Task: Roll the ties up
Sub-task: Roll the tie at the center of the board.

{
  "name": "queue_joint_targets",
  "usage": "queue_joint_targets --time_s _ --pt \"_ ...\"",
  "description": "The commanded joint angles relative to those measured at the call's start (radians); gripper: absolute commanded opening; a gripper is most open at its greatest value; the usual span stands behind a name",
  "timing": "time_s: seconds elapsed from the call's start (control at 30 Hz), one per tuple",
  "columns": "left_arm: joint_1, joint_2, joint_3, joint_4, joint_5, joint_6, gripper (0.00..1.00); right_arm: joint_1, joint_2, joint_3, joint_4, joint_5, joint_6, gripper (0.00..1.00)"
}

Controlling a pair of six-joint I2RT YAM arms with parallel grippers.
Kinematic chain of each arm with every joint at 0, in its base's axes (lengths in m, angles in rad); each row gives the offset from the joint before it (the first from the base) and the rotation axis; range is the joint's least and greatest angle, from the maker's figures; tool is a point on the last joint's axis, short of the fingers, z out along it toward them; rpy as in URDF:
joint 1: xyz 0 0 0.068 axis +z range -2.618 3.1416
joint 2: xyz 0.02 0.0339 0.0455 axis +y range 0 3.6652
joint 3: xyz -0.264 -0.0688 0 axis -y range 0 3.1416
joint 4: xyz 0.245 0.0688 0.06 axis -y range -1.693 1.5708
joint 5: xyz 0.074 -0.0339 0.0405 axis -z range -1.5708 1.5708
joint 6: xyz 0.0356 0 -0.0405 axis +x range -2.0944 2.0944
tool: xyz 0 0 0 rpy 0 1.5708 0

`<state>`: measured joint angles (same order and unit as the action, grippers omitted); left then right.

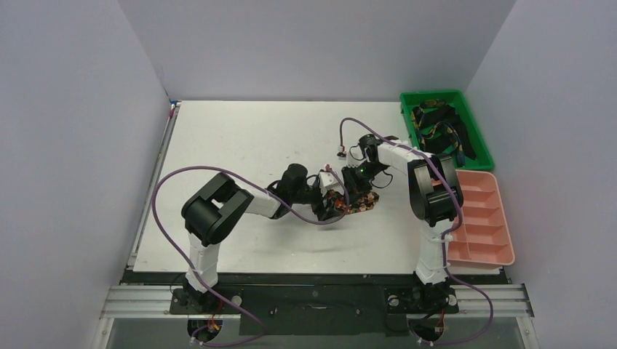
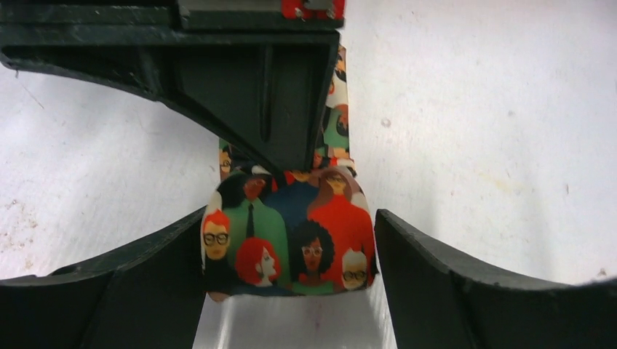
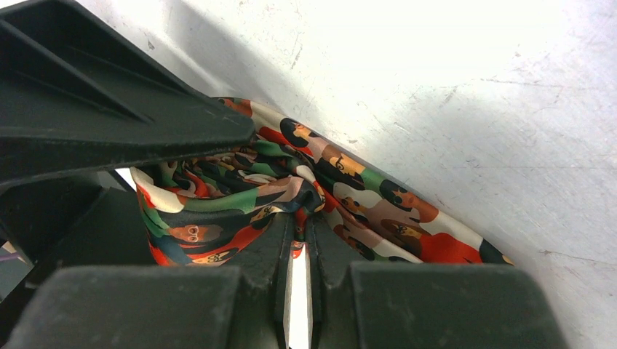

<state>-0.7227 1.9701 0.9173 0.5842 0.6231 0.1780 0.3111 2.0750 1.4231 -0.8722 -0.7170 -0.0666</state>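
A tie [image 1: 361, 204] printed with red, orange and green faces lies bunched at the middle of the white table [image 1: 240, 138]. My left gripper [image 1: 329, 208] comes at it from the left; in the left wrist view its fingers [image 2: 444, 276] hug both sides of the rolled end of the tie [image 2: 291, 233]. My right gripper [image 1: 356, 187] reaches down from the far side. In the right wrist view that gripper [image 3: 298, 222] is shut, pinching a fold of the crumpled tie [image 3: 378, 211]. Its black finger [image 2: 247, 94] crosses the top of the left wrist view.
A green bin [image 1: 480, 149] at the back right holds dark ties with yellow-green-blue patterns [image 1: 435, 127]. In front of that bin stands a pink divided tray [image 1: 482, 218]. Purple cables [image 1: 164, 189] loop off both arms. Grey walls close in the table.
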Motion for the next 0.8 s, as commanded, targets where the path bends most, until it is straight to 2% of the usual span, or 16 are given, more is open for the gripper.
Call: queue_joint_targets --time_s 0.0,0.1,0.2,0.23,0.27,0.3,0.33,0.4,0.53,0.77 --pt "0.004 0.070 0.061 0.164 0.015 -0.143 0.71 0.021 0.060 -0.009 0.035 0.147 -0.026 0.00" --pt "-0.014 0.091 0.087 0.086 -0.037 -0.117 0.55 0.022 0.056 0.007 0.047 0.102 -0.018 0.00" --pt "-0.015 0.065 0.068 -0.039 -0.095 -0.017 0.40 0.017 0.035 0.032 0.030 0.051 -0.030 0.02" --pt "-0.011 0.056 0.059 -0.102 -0.111 0.031 0.37 0.013 0.014 0.036 0.025 0.025 -0.035 0.08" --pt "-0.010 0.036 0.041 -0.132 -0.121 0.052 0.33 0.001 0.003 0.037 0.012 0.011 -0.036 0.20" --pt "-0.009 0.026 0.033 -0.189 -0.147 0.090 0.30 -0.014 -0.021 0.035 0.004 -0.022 -0.037 0.25" --pt "-0.008 0.012 0.026 -0.222 -0.157 0.106 0.30 -0.022 -0.044 0.034 -0.012 -0.057 -0.035 0.35" --pt "-0.014 0.000 0.023 -0.300 -0.197 0.141 0.29 -0.043 -0.077 0.024 -0.034 -0.109 -0.027 0.45" --pt "-0.025 -0.003 0.035 -0.382 -0.247 0.156 0.29 -0.051 -0.117 0.031 -0.065 -0.207 -0.014 0.58" --pt "-0.034 -0.001 0.057 -0.404 -0.248 0.181 0.33 -0.007 -0.062 0.054 -0.031 -0.232 0.039 0.62"
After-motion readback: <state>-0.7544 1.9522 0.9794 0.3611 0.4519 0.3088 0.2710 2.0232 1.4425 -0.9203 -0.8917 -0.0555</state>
